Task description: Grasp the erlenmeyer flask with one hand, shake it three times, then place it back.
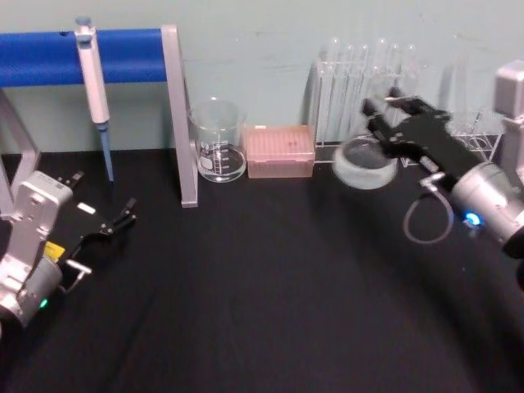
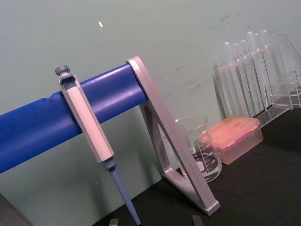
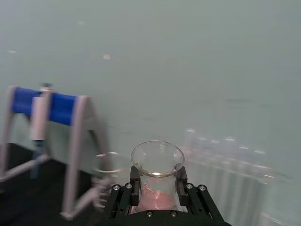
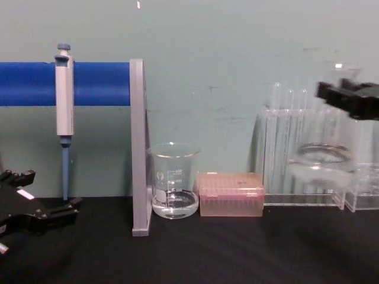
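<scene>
Glass erlenmeyer flask (image 3: 157, 162) (flared rim) gripped by right tool (image 3: 158, 187).

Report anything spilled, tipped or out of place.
Only the erlenmeyer flask: it is off the table, held by its neck in the right gripper, before the test tubes. The beaker stands upright; no spill shows. The left gripper sits idle at the left.

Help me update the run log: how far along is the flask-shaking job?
Done: the grasp. The right tool is shut on the neck of the erlenmeyer flask, which hangs above the table. In hand: the shaking stage; how many shakes are done cannot be told. Left: setting the flask back on the table and letting go. The left tool rests open at the table's left.
</scene>
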`<state>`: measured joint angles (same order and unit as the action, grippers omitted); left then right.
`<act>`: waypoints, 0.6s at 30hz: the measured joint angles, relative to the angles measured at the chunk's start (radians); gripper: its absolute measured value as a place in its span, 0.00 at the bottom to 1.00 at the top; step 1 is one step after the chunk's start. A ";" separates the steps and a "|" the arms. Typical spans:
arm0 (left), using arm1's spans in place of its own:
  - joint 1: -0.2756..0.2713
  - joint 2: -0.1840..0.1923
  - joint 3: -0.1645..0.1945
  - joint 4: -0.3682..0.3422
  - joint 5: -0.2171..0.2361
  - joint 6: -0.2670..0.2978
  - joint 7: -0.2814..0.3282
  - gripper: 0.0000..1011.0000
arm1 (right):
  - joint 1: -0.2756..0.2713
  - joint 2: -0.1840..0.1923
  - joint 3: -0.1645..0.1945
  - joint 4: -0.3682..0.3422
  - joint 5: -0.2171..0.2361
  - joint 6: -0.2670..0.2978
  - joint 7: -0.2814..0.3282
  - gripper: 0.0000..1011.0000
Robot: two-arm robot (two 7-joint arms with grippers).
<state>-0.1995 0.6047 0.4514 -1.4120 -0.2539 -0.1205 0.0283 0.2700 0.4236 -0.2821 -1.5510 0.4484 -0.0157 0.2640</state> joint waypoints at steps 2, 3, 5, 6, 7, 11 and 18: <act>0.000 0.000 0.000 0.000 0.000 0.000 0.000 0.99 | -0.016 0.003 0.026 -0.009 -0.013 0.006 -0.034 0.44; 0.000 0.000 0.000 0.000 0.000 0.000 0.000 0.99 | -0.021 0.004 0.035 -0.012 -0.017 0.008 -0.045 0.44; 0.000 0.000 0.000 0.000 0.000 0.000 0.000 0.99 | -0.034 0.007 0.057 -0.019 -0.026 0.015 -0.069 0.44; 0.000 0.000 0.000 0.000 0.000 0.000 0.000 0.99 | -0.038 0.007 0.063 -0.021 -0.029 0.018 -0.076 0.45; 0.000 0.000 0.000 0.000 0.000 0.000 0.000 0.99 | -0.041 0.007 0.069 -0.023 -0.032 0.021 -0.081 0.45; 0.000 0.000 0.000 0.000 0.000 0.000 0.000 0.99 | -0.051 0.006 0.086 -0.028 -0.042 0.032 -0.091 0.45; 0.000 0.000 0.000 0.000 0.000 0.000 0.000 0.99 | -0.031 -0.022 0.063 -0.015 -0.029 0.049 -0.013 0.45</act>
<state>-0.1995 0.6047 0.4514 -1.4120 -0.2539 -0.1205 0.0283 0.2388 0.4021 -0.2194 -1.5664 0.4189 0.0338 0.2507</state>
